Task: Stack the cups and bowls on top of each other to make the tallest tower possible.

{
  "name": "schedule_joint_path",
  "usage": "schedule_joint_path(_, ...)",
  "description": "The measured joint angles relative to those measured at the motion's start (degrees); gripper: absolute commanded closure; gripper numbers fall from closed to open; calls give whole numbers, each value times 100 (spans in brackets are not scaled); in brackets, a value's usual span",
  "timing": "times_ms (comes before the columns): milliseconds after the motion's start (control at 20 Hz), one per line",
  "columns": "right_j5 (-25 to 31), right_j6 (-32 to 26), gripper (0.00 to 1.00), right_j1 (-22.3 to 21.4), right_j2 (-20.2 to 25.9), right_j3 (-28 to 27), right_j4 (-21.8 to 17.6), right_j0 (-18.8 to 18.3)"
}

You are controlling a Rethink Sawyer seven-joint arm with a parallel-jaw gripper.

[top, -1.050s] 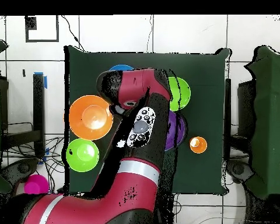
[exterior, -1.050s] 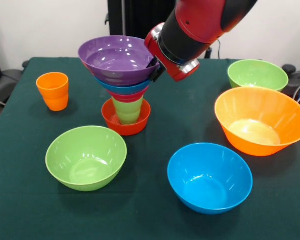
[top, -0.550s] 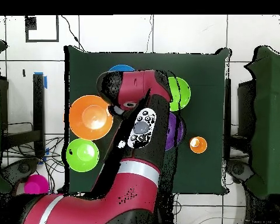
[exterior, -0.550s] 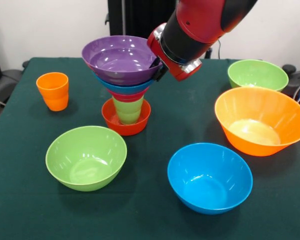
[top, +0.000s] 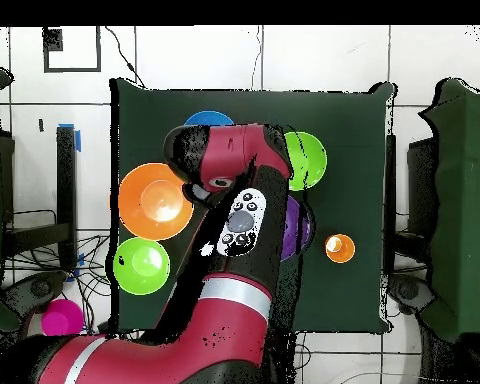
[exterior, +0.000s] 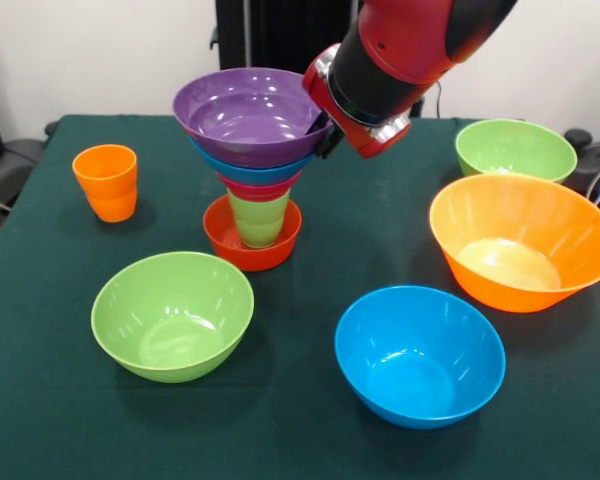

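Five pieces make up the tower (exterior: 255, 165) near the middle of the dark green table (exterior: 50, 420): a red-orange bowl (exterior: 252, 240) as the base, a light green cup (exterior: 257, 218) standing upright inside it, then a thin pink-red bowl (exterior: 257, 188), a blue bowl (exterior: 250, 170) and a purple bowl (exterior: 250, 113) on top. The column widens upward, and the purple bowl leans, its rim lower on the arm's side. All surfaces are glossy.

At the purple bowl's rim, on the picture's right, the gripper (exterior: 327, 137) meets the bowl; a dark fingertip shows at the rim, but the red and black arm (exterior: 400, 50) hides the rest; the claw is closed on the rim.

Loose items in the front view: an orange cup (exterior: 106, 181) upright at the left, well apart from the tower; a lime green bowl (exterior: 172, 314) in front of the tower; a second blue bowl (exterior: 419, 355) at the near right; a very large orange bowl (exterior: 523, 241) at the right; another lime green bowl (exterior: 515, 150) behind it.

From overhead, the arm covers most of the tower; only a purple edge shows beside it.
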Motion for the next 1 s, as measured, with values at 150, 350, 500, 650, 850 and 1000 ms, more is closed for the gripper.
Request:
schedule_joint_path(150,0,0,100,-4,-1,8,0,4)
schedule_joint_path(350,19,0,100,-2,-6,8,1,15)
schedule_joint_path(500,57,0,100,0,-16,9,-1,27)
schedule_joint_path(650,101,0,100,7,-19,9,-1,35)
schedule_joint_path(850,141,0,100,21,-21,9,0,35)
schedule_joint_path(1000,178,0,100,31,-24,8,1,36)
